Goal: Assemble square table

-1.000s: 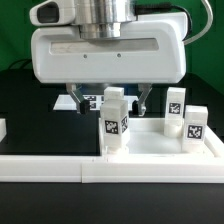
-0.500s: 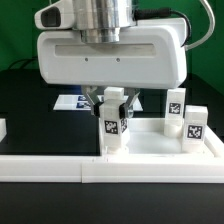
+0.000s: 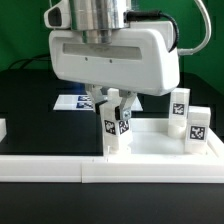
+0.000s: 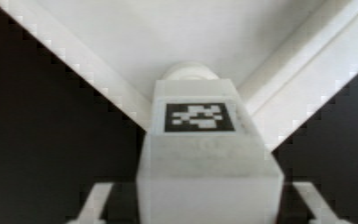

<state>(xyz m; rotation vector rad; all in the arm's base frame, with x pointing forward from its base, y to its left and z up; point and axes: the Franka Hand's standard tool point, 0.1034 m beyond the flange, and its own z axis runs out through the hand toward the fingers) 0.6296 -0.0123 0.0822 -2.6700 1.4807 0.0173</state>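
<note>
The square tabletop (image 3: 152,148) lies flat on the black table, a white slab with a raised rim. One tagged white leg (image 3: 116,128) stands at its corner nearest the exterior view's left. My gripper (image 3: 115,102) comes down from above, slightly tilted, and is shut on the top of this leg, one finger on each side. In the wrist view the leg (image 4: 201,116) fills the middle, its tag facing the camera, between my gripper's (image 4: 206,205) two fingers. Two more tagged legs (image 3: 179,107) (image 3: 197,128) stand at the exterior view's right. A fourth leg is partly in view behind the held leg.
A long low white border wall (image 3: 50,168) runs across the front. The marker board (image 3: 72,102) lies on the black table behind the gripper. A small white piece (image 3: 2,128) shows at the exterior view's left edge.
The jaws have narrowed from wide open to closed on the leg. The hand has turned, and the leg has leaned slightly with it.
</note>
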